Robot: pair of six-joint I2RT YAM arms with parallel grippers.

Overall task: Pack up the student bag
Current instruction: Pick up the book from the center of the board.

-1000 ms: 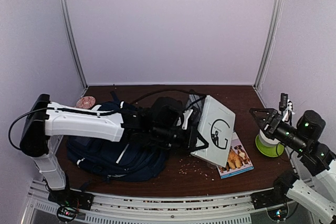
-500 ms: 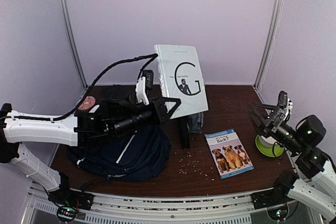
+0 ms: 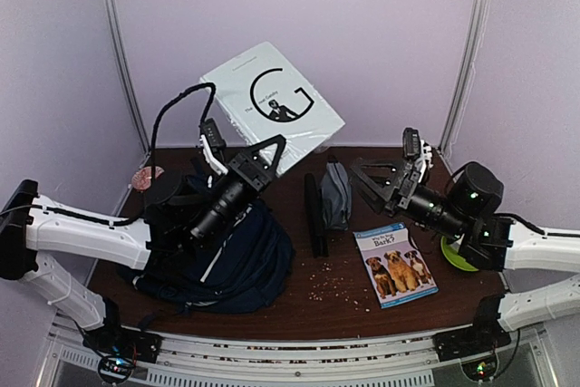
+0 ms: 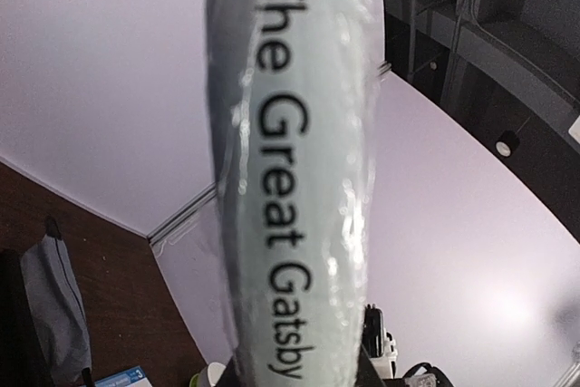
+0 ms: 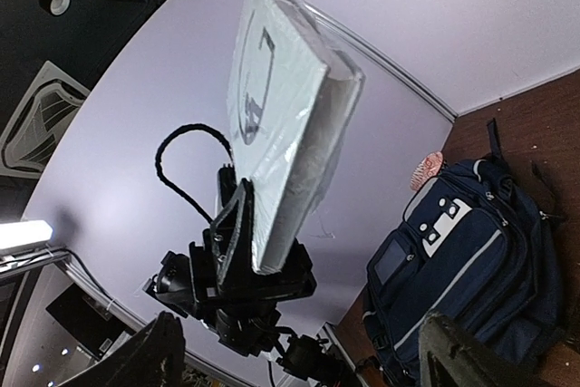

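Grippers, 2. The left gripper [image 3: 265,149] is clamped on the lower edge of the white book [image 3: 272,104], holding it tilted in the air above the bag. The right gripper [image 3: 372,178] has its fingers spread wide with nothing between them, and hangs over the table [image 3: 272,314] just right of the pouch.

Bag [image 3: 231,265], 1. Navy with pale trim, it lies at the left of the table under the left arm.

Books, 2. One is the white book in the air. The other is the dog book [image 3: 395,265], flat on the table right of centre, below the right gripper.

Pouch [image 3: 336,193], 1. Grey, mid-table, with a black bar [image 3: 314,217] just beside it on the left.

Pink disc [image 3: 145,177], 1, at the far left corner behind the bag.

Green object [image 3: 451,256], 1, mostly hidden by the right arm.

Crumbs [image 3: 328,287], many, scattered between the bag and the dog book.

By view:
- Only the top view shows all of the table.
- Only the left wrist view shows the spine of the white book, which reads "The Great Gatsby". It also shows the pouch and a corner of the dog book low at the left.
- The right wrist view shows the white book edge-on in the left gripper's grip. It also shows the face of the bag with its white patches and front pocket.
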